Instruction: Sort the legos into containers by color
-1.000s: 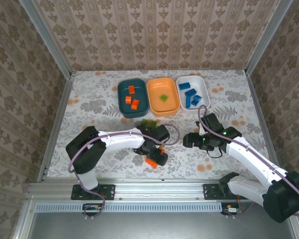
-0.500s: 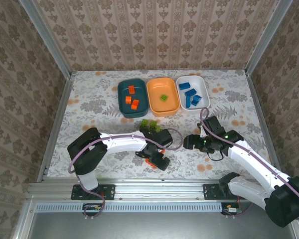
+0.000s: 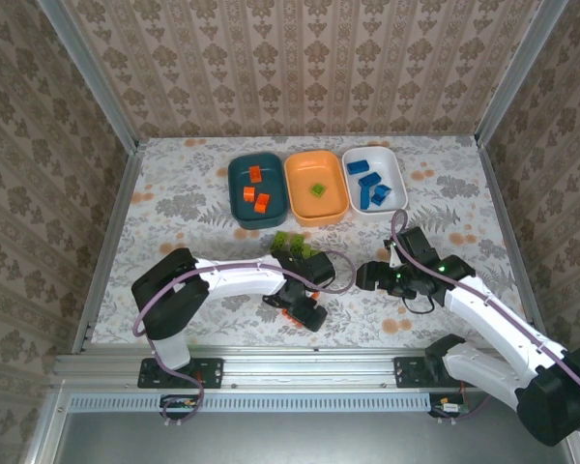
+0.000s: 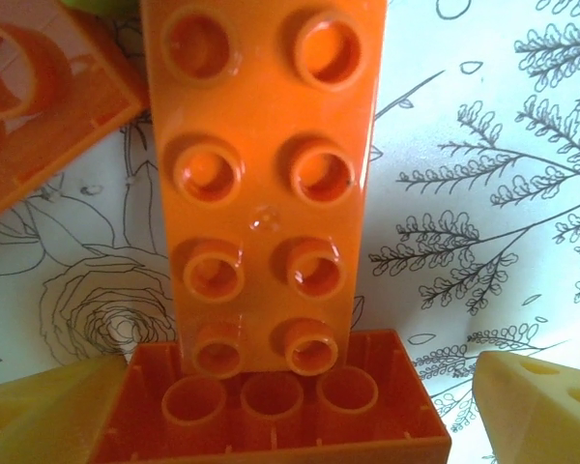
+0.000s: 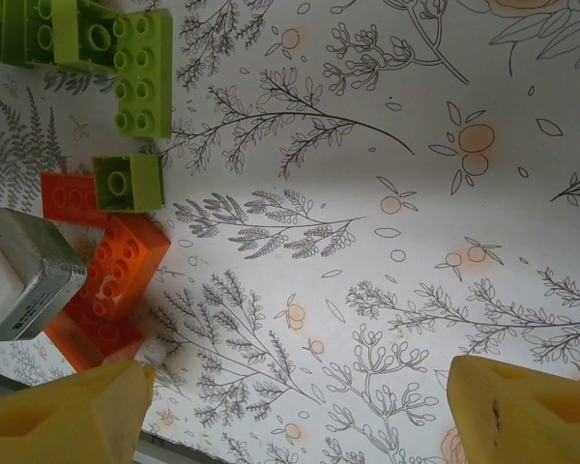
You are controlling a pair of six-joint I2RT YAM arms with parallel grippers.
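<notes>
Left gripper [image 4: 290, 401] gapes astride an orange brick [image 4: 271, 425] near the table's [image 3: 174, 198] front edge. Right gripper [image 5: 290, 406] wide open, empty.

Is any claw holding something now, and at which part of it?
Nothing is held. The left claw stands open astride an upside-down orange brick, a gap at one finger; the right claw is open over the tablecloth.

Damask-papered walls [image 3: 300, 68], floral table cover [image 3: 174, 203], aluminium rails [image 3: 271, 365]
</notes>
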